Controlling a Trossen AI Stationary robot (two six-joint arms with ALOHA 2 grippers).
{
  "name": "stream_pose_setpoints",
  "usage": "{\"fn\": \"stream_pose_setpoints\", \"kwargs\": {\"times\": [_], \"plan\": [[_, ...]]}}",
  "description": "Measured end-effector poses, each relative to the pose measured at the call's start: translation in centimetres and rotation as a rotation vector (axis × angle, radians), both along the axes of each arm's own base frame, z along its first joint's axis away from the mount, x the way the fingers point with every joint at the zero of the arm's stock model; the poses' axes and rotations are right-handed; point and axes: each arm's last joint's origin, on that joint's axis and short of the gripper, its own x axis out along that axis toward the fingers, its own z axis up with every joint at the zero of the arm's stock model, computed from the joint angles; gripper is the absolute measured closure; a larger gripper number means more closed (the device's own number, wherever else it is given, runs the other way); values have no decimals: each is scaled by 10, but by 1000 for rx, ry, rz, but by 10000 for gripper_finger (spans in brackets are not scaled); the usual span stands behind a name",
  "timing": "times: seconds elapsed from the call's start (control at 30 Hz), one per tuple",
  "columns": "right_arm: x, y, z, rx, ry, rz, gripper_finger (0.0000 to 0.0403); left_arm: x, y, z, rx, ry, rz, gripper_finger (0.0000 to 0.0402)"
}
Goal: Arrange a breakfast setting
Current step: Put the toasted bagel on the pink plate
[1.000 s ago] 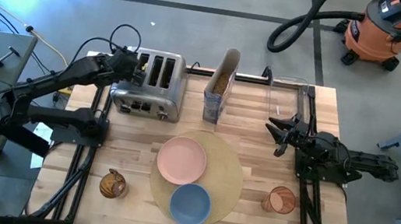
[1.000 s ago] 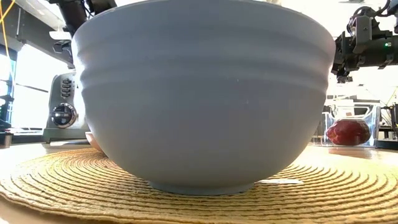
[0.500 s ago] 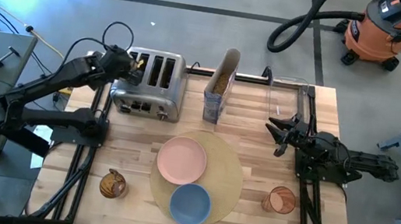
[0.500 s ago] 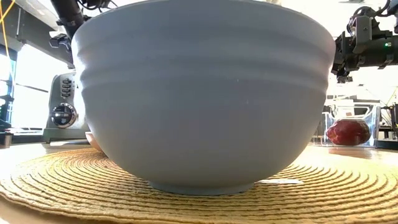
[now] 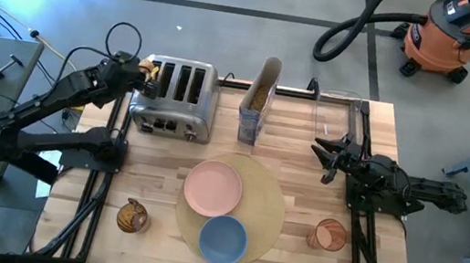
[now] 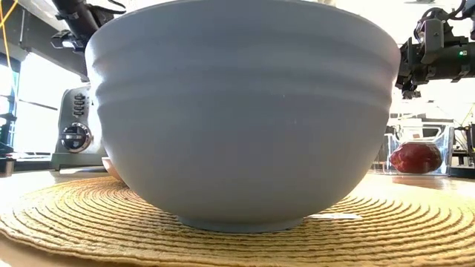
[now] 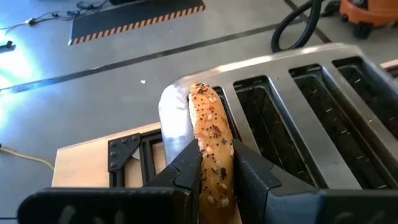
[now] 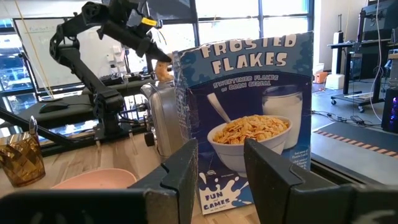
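Left gripper (image 7: 214, 171) is clamping the tan bagel (image 7: 211, 146) edge-on between its fingers, hovering just outside the toaster's (image 5: 175, 97) leftmost slot, at the table's (image 5: 373, 132) back-left corner. Right gripper (image 5: 329, 154) is sitting with fingers apart at the right side, facing the cereal box (image 8: 249, 118). Placemat (image 5: 269, 219) is lying front-center, carrying the pink plate (image 5: 212, 187) and the blue bowl (image 5: 223, 239), which is touching the plate's near edge. A clear container is resting at back right.

The seeded tan bagel (image 7: 211, 155) sits upright between the left gripper (image 7: 216, 169) fingers, just above the outermost slot of the steel four-slot toaster (image 5: 175, 100), while the printed cardboard cereal box (image 8: 249, 118) stands directly beyond the right gripper (image 8: 221, 163) fingertips.
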Motion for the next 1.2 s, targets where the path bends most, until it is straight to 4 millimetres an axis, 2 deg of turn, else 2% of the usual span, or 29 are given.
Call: {"fn": "stream_pose_setpoints", "kwargs": {"times": [0.27,0.6,1.0,1.2], "plan": [[0,0,0,0,0,0,286,-9,-7,12,85,-49,-63,344],[0,0,0,0,0,-1,286,-8,-10,28,199,-138,-201,344],[0,0,0,0,0,0,286,8,-19,41,270,-229,-591,344],[0,0,0,0,0,0,286,16,-32,40,291,-175,-767,344]]}}
